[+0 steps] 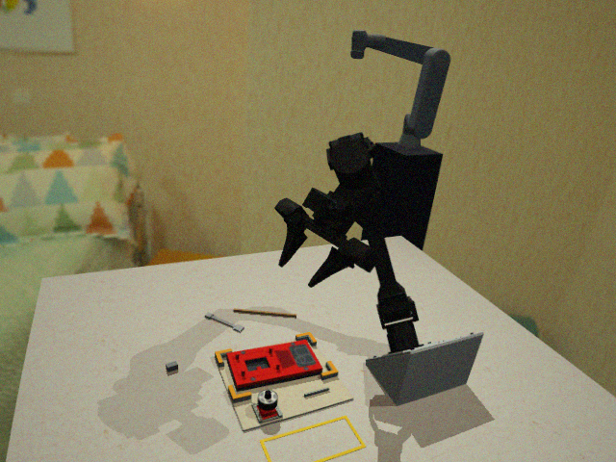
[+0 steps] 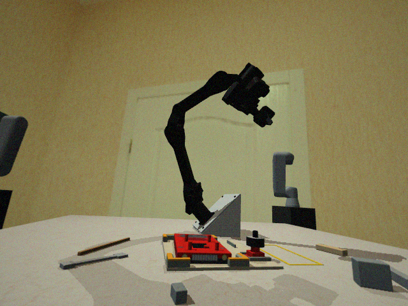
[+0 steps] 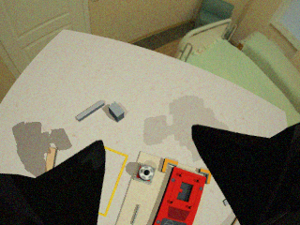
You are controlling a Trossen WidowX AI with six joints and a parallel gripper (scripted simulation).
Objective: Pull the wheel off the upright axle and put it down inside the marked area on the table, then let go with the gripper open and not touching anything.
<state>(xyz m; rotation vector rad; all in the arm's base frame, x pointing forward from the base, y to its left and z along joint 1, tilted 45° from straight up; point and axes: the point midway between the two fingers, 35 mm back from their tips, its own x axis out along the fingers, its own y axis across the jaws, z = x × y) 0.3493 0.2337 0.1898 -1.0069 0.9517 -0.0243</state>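
- Start at the left in the top view: a small block (image 1: pixel 171 367) (image 2: pixel 178 292), well in from the left edge of the table (image 1: pixel 477 343) (image 2: pixel 39 237) (image 3: pixel 112 66), likely of no use for this job.
- Next, find the wheel (image 1: pixel 268 400) (image 2: pixel 255 241) (image 3: pixel 141 172) on the upright axle (image 1: pixel 268 393) (image 2: pixel 255 233), over the board's near left corner, beside the red plate (image 1: pixel 298 373) (image 2: pixel 204 253) (image 3: pixel 176 199). Not yet pulled off.
- Read the axle's long axis as vertical, so lift straight up along that line; any sideways drag could bind the wheel or tug the board.
- Then look up and slightly right to the gripper (image 1: pixel 296 274) (image 2: pixel 268 120) (image 3: pixel 147 134): fingers wide apart, nothing between, high over the table and tilted. Only one arm here, so no choice of hand.
- From the fingertips, see the wheel below and toward the table's near edge. In the wrist view, see it sideways between the fingers but lower than the tips; probably needs a descent with the fingers turned upright, one to each side.
- Further right, toward the near edge and just off the board's long edge, note the marked area (image 1: pixel 303 428) (image 2: pixel 299 254) (image 3: pixel 116 186): probably a short carry after the lift, then lower inside the outline, open and back off.
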